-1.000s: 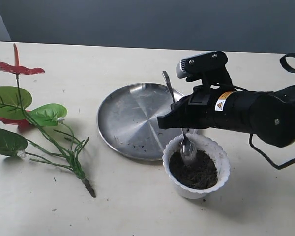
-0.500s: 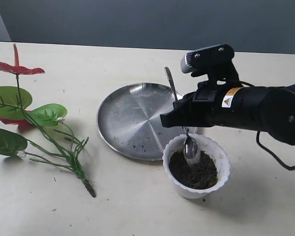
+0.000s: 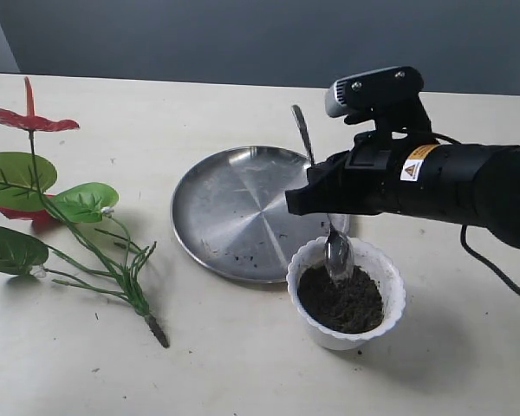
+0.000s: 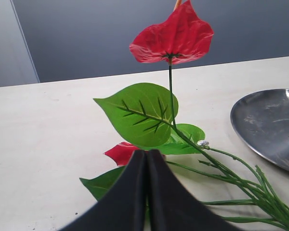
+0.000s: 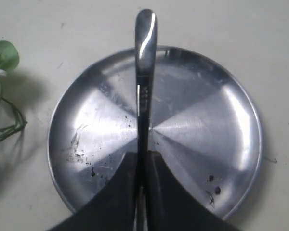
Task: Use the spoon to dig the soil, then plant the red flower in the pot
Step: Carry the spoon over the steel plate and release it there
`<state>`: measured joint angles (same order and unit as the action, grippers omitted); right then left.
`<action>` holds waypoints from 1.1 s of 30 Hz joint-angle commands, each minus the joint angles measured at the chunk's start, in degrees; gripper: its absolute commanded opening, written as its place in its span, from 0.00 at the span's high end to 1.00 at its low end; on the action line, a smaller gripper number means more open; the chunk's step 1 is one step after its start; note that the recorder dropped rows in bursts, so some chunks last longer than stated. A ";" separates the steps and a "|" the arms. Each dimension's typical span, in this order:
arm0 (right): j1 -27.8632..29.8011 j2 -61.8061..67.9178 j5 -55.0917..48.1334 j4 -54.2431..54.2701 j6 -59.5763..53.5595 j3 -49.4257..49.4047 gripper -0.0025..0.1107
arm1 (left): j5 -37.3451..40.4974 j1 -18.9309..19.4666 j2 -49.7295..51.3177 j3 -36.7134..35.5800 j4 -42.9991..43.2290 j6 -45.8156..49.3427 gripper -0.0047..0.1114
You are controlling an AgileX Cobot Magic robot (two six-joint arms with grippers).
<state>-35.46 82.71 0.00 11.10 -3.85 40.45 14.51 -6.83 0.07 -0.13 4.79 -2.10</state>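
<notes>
My right gripper [image 3: 316, 201] [image 5: 143, 156] is shut on the handle of the silver spoon [image 3: 302, 136] [image 5: 144, 72]. The spoon's bowl [image 3: 337, 253] dips into the dark soil [image 3: 341, 302] at the far side of the white scalloped pot [image 3: 364, 334]. The red flower [image 3: 30, 121] [image 4: 172, 36] lies flat on the table at the left, its dark pointed base [image 3: 158, 332] toward the front. My left gripper [image 4: 147, 154] is shut and empty, hovering just short of the flower's leaves; the exterior view does not show it.
A round steel plate [image 3: 234, 208] [image 5: 202, 115] with a few soil crumbs lies just behind the pot, under the spoon handle. Green leaves [image 3: 13, 178] and stems [image 3: 113, 269] spread over the left part of the beige table [image 3: 243, 373].
My right arm has shifted a little to the right and up, carrying the spoon; its bowl is rising out of the soil. The flower has not moved.
</notes>
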 commanded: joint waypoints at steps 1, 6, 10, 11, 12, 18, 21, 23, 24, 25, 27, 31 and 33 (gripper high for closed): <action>-0.05 -0.51 -0.93 -0.06 -0.19 -0.10 0.98 | -0.79 -0.31 -0.07 0.13 0.03 -0.33 0.95; -0.05 5.29 -1.24 -2.23 -1.53 -0.10 0.98 | -0.79 -0.31 -0.07 0.13 0.03 -0.33 0.95; 0.06 4.46 2.37 -2.21 -1.76 0.16 0.98 | -0.79 -0.31 -0.07 0.13 0.03 -0.33 0.95; 0.06 3.36 2.36 -2.21 -1.76 0.44 0.98 | -0.79 -0.31 -0.07 0.13 0.03 -0.33 0.95; 0.06 0.30 2.37 -2.21 -1.76 1.57 0.98 | -0.79 -0.31 -0.07 0.13 0.03 -0.33 0.95; 0.06 4.32 8.43 -1.41 -1.76 11.58 0.98 | -0.79 -0.31 -0.07 0.13 0.03 -0.33 0.95; 0.06 16.18 -1.24 -1.41 -1.42 20.54 0.98 | -0.79 -0.31 -0.07 0.13 0.03 -0.33 0.95; 0.06 21.97 -3.25 -1.41 -1.42 24.57 0.98 | -0.79 -0.31 -0.07 0.13 0.03 -0.33 0.95; 0.06 23.68 -3.25 -1.41 -1.42 25.75 0.98 | -0.79 -0.31 -0.07 0.13 0.03 -0.33 0.95; 0.06 26.31 -3.25 -1.29 -1.42 27.77 0.98 | -0.79 -0.31 -0.07 0.13 0.03 -0.33 0.95; 0.06 28.61 -3.39 -1.29 -1.42 29.63 0.98 | -0.79 -0.31 -0.07 0.13 0.03 -0.33 0.95; 0.06 31.34 -6.84 -1.29 -1.55 32.51 0.98 | -0.79 -0.31 -0.07 0.13 0.03 -0.33 0.95; 0.06 32.20 -8.68 -1.40 -1.55 33.62 0.98 | -0.79 -0.31 -0.07 0.13 0.03 -0.33 0.95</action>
<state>-35.46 114.43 -7.23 9.67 -5.13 72.76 14.51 -6.83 0.07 -0.13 4.79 -2.10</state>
